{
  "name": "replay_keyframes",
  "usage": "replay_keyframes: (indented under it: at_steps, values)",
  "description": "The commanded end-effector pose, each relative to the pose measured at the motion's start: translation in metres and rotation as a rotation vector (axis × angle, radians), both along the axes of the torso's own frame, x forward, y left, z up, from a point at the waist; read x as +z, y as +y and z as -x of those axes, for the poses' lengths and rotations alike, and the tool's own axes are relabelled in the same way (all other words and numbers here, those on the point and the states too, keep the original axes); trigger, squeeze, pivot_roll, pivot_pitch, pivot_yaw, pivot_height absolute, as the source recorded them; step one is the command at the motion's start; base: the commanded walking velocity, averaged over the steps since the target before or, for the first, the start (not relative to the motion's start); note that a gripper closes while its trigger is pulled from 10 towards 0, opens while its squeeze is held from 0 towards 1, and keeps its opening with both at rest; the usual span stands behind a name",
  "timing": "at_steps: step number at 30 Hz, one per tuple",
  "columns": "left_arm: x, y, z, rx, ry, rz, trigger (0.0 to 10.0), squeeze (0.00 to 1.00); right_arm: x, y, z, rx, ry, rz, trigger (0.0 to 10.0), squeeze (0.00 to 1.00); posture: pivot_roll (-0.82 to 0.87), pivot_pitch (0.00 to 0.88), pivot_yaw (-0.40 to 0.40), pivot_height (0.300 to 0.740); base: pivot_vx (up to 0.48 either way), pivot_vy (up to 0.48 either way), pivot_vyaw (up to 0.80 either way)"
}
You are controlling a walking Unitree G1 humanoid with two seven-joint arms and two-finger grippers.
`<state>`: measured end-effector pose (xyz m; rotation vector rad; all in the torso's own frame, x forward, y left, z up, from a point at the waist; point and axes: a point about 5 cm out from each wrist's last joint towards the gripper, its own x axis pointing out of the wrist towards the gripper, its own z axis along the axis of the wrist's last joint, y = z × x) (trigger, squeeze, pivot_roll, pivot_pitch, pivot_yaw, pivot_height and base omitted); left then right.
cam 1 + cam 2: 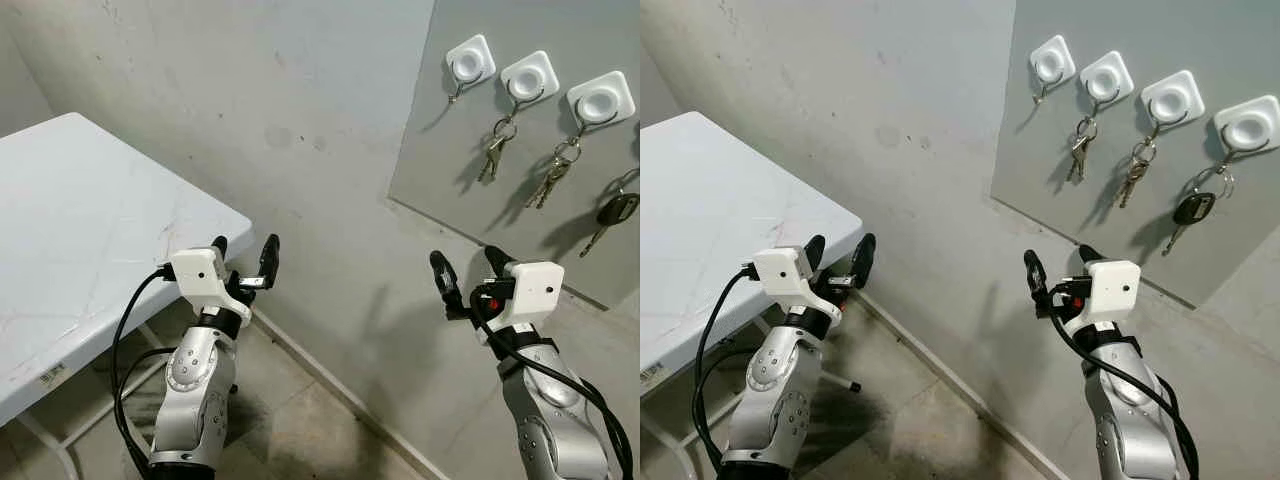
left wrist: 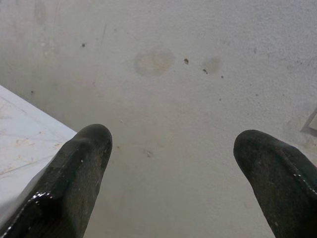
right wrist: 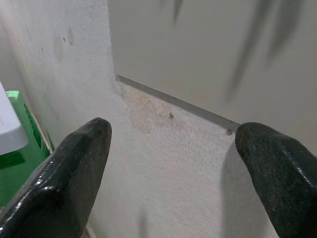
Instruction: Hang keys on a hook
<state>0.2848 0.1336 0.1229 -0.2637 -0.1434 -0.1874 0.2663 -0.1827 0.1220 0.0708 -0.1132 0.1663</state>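
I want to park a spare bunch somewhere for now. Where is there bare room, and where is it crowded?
The white table top beside the left gripper is bare. On the grey board, only the leftmost hook is free; the other three carry keys, so that row is crowded. The right gripper hovers below it, fingers open.

Both silver arms are raised, forearms angled up and forward; the left gripper [image 1: 245,252] and the right gripper [image 1: 468,264] each hold their black fingers spread wide apart, empty
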Motion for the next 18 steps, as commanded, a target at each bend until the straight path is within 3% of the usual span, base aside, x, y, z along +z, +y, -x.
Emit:
replay_keyframes:
  at_steps: [1, 18]
  values:
    - [0.0042, 0.0011, 0.0009, 0.004, -0.011, 0.004, 10.0, 0.00, 0.0073, -0.0014, -0.0006, 0.000, -0.023, 0.006, 10.0, 0.00, -0.09, 0.000, -0.034, 0.740, 0.000, 0.315, 0.00]
    - [0.0045, 0.0018, 0.0011, 0.004, -0.005, 0.007, 10.0, 0.00, 0.0058, -0.0007, 0.0003, 0.002, -0.014, 0.003, 10.0, 0.00, -0.09, 0.000, -0.033, 0.740, 0.000, 0.324, 0.00]
